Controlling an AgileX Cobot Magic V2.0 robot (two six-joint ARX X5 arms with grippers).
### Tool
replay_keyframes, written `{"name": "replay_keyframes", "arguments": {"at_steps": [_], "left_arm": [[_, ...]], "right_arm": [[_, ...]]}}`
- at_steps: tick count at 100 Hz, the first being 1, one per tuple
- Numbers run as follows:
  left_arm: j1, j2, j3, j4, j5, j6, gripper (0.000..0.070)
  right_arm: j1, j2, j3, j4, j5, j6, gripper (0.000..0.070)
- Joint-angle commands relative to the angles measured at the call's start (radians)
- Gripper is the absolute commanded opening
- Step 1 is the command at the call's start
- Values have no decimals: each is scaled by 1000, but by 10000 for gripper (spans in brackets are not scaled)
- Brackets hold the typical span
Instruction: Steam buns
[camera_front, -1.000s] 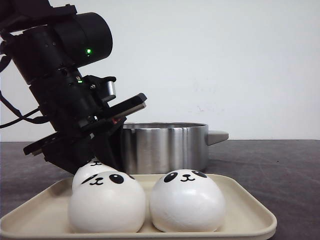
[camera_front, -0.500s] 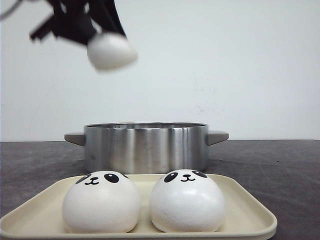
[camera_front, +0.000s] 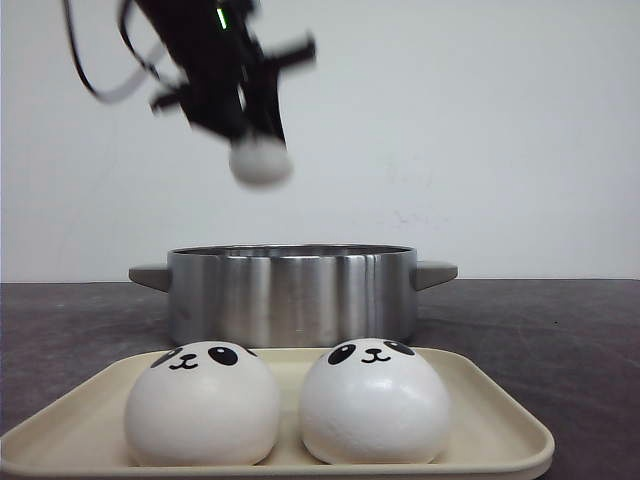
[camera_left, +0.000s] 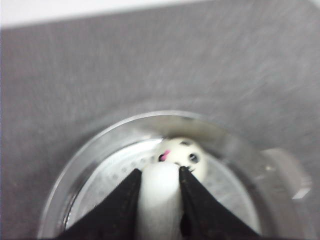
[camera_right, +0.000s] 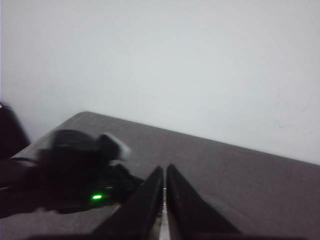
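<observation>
My left gripper is shut on a white bun, holding it high above the steel pot. In the left wrist view the held bun is squeezed between the black fingers, right over the pot's opening. Another panda-faced bun lies inside the pot. Two panda buns, one left and one right, sit on the cream tray in front. My right gripper is shut and empty, out of the front view.
The pot has side handles, one on the left and one on the right, and stands just behind the tray on a dark grey table. A white wall is behind. The left arm shows blurred in the right wrist view.
My left gripper closed on the rear left bun on the tray, lifted it high, and has moved right and away to above the pot. The front left bun settled slightly left.
</observation>
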Motion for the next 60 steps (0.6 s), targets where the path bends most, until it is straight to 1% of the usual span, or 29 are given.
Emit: {"name": "replay_keyframes", "arguments": {"at_steps": [1,13,16,19,22,24,27,31,34,36,38,43,55,60], "left_arm": [[0,68,35,19,-4,18,10],[12,141,36,59,-3,17,12],[14,155,36,66,-4,16,28],[16,165,36,71,-4,16,63],[16,171,36,74,-4,16,128],[16,175,36,78,-4,16,188],[17,178,36,82,-4,16,296],[19,178,36,87,-5,17,458],[19,178,36,95,-5,17,561],[19,178,36,102,-5,17,610],[19,177,36,107,-5,17,644],[21,172,40,106,-5,17,676],[27,146,46,103,-5,17,676],[28,118,46,82,-5,17,675]], "right_arm": [[11,8,16,2,0,4,3],[11,8,16,-5,0,3,3],[11,7,16,-8,0,3,3],[11,7,16,-11,0,3,3],[11,6,16,-17,0,3,3],[11,6,16,-20,0,3,3],[11,6,16,-26,0,3,3],[11,6,16,-35,0,3,3],[11,7,16,-40,0,3,3],[11,7,16,-43,0,2,3],[11,8,16,-47,0,2,3],[11,8,16,-56,1,-3,3],[11,14,16,-89,1,-26,3],[9,17,15,-119,1,-26,3]]}}
